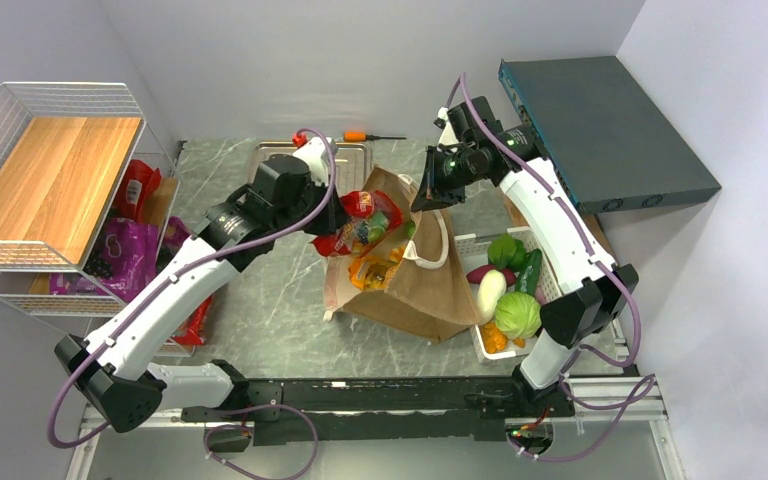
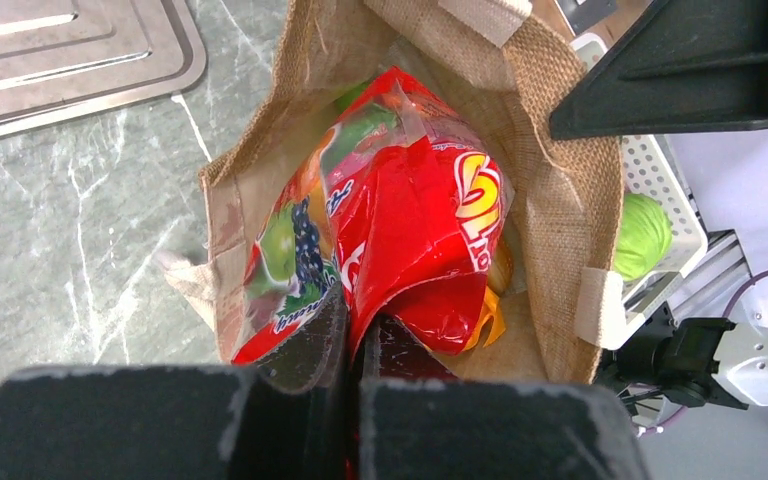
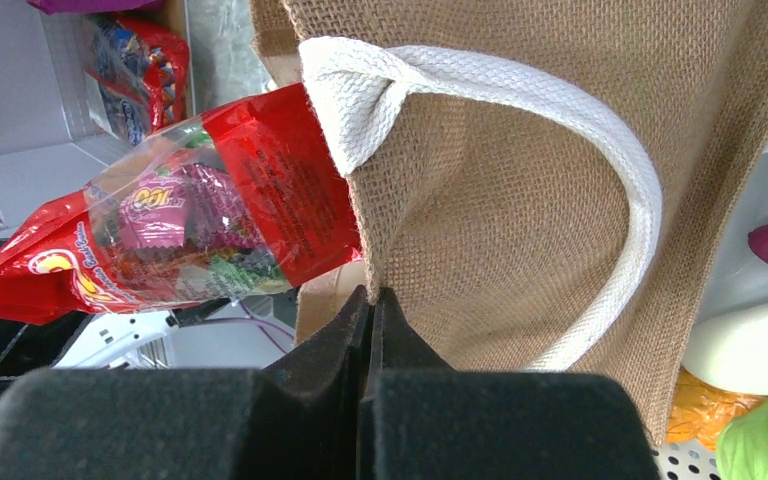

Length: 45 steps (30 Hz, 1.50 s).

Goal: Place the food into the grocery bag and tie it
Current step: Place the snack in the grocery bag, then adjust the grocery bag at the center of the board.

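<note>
Left wrist view tells most of it: the left gripper has its two fingers pinched nearly together on one edge of a red snack packet. The rest of the packet reaches out beyond the fingertips, into the open mouth of the brown burlap grocery bag. Across from it, the right gripper is clamped flat on the bag's upper edge, just beside the white loop handle. I'd say it is there to keep the soft mouth propped open and stop the bag slumping while the packet goes in. Letting go looks like the next call. A green cabbage and other vegetables wait in the white basket beside the bag.
</note>
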Available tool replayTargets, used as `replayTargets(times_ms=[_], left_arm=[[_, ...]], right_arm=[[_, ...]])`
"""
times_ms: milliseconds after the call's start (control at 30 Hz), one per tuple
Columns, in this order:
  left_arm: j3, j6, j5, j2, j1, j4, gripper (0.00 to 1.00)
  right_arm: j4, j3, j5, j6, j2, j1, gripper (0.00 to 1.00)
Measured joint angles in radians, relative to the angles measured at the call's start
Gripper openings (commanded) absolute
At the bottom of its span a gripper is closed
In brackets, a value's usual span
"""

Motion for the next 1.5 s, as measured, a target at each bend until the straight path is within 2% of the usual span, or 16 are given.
replayTargets(times_ms=[33,67,100,233,400,733,1100,1367,1500], left_arm=[[0.0,0.0,0.003,0.0,0.002,0.006,0.52],[-0.001,0.0,0.004,0.0,0.003,0.011,0.93],[-0.002,0.0,0.006,0.0,0.005,0.017,0.99],[-0.002,-0.018,0.037,-0.002,0.007,0.092,0.99],[0.015,-0.025,0.041,-0.001,0.007,0.097,0.99],[-0.021,-0.058,-0.098,-0.065,0.08,-0.004,0.98],[-0.387,-0.161,-0.121,-0.182,0.115,-0.058,0.9],[-0.701,-0.206,-0.015,-0.22,0.166,0.098,0.85],[-0.787,-0.215,0.076,-0.188,0.195,0.197,0.83]], right_arm=[[0.0,0.0,0.0,0.0,0.0,-0.001,0.0],[0.0,0.0,0.0,0.0,0.0,-0.002,0.0],[0.0,0.0,-0.001,0.0,0.0,-0.002,0.0],[0.0,0.0,-0.008,-0.003,0.0,-0.004,0.0],[-0.001,0.0,-0.016,-0.009,0.0,-0.005,0.0],[-0.013,0.028,-0.017,-0.031,0.012,-0.013,0.0],[-0.016,0.029,-0.037,-0.033,0.013,-0.021,0.0],[-0.016,0.029,-0.042,-0.033,0.013,-0.022,0.0],[-0.016,0.029,-0.043,-0.033,0.013,-0.022,0.0]])
